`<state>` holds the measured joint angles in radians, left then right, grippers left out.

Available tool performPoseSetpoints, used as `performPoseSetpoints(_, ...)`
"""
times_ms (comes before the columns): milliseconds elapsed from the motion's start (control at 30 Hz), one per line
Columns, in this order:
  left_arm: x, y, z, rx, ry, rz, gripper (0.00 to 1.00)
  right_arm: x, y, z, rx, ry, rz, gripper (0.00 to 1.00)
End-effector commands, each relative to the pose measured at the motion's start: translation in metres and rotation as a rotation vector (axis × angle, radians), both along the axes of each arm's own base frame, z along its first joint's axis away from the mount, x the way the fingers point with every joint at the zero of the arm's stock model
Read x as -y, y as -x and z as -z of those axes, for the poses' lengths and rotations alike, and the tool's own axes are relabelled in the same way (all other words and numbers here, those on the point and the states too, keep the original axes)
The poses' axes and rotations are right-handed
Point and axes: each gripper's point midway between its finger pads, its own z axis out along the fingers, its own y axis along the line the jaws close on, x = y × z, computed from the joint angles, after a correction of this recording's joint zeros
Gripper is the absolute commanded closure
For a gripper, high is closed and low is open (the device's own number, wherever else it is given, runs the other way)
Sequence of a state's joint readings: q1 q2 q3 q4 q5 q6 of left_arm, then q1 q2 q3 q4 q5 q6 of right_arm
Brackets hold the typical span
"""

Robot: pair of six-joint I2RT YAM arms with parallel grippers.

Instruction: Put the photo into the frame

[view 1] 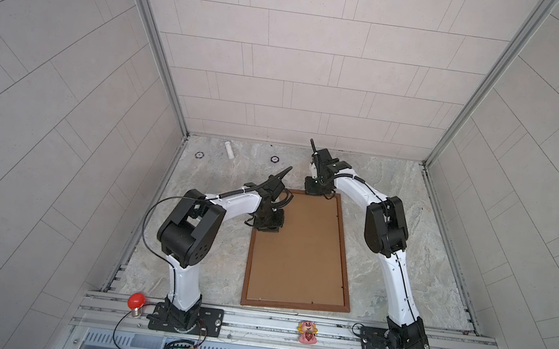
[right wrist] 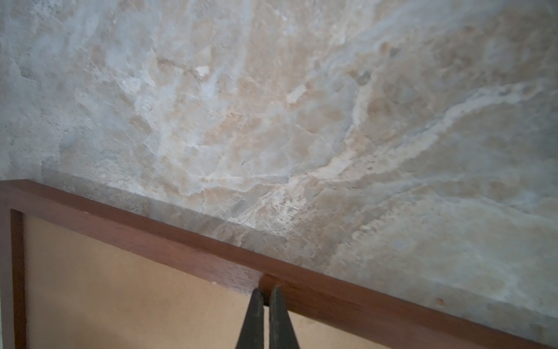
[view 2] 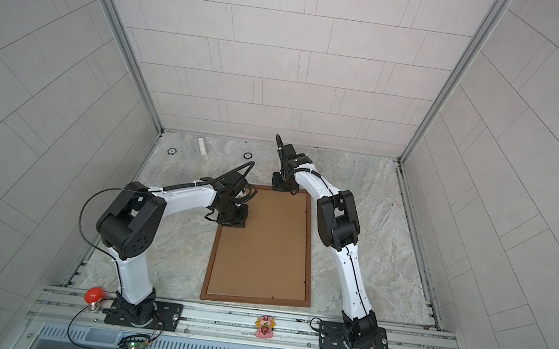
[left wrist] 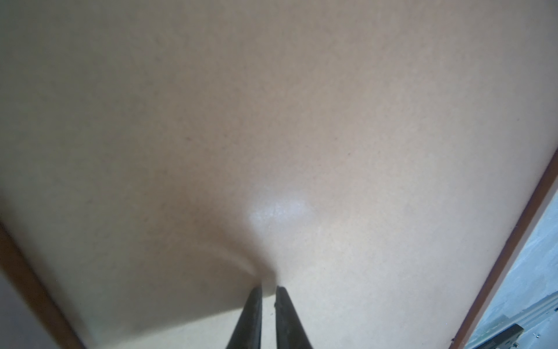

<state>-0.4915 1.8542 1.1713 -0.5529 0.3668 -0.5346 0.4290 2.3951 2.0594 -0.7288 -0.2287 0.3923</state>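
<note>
Top views show the frame (view 1: pixel 348 250) face down on the desk (view 1: pixel 408 243) with the backing board (view 1: pixel 301 248) seated, photo unseen, presumably beneath; left jaws nearly together press the board, right jaws together at the far rail; next, secure tabs.

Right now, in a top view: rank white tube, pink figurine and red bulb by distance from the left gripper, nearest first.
From the left gripper, at the frame's far left edge:
1. White tube, at the table's far edge, left of centre.
2. Pink figurine, on the near rail, centre.
3. Red bulb, on the near rail, far left.
</note>
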Motion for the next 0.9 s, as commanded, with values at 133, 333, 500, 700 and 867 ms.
performPoseSetpoints(133,0.001,0.004,0.003,-0.011,-0.007,0.003,0.84,0.017,0.029,0.024,-0.111,0.093,-0.002,1.00)
performPoseSetpoints(333,0.001,0.003,0.002,-0.011,-0.005,0.003,0.84,0.021,0.032,0.031,-0.126,0.103,0.003,1.00)
performPoseSetpoints(500,0.002,0.003,0.002,-0.010,-0.005,0.005,0.84,0.026,0.037,0.037,-0.133,0.111,0.015,1.00)
performPoseSetpoints(700,0.002,0.003,0.003,-0.013,-0.004,0.005,0.84,0.027,0.040,0.044,-0.150,0.102,0.023,1.00)
performPoseSetpoints(867,0.002,0.003,0.002,-0.011,-0.003,0.006,0.84,0.020,0.028,0.019,-0.090,0.059,0.021,1.00)
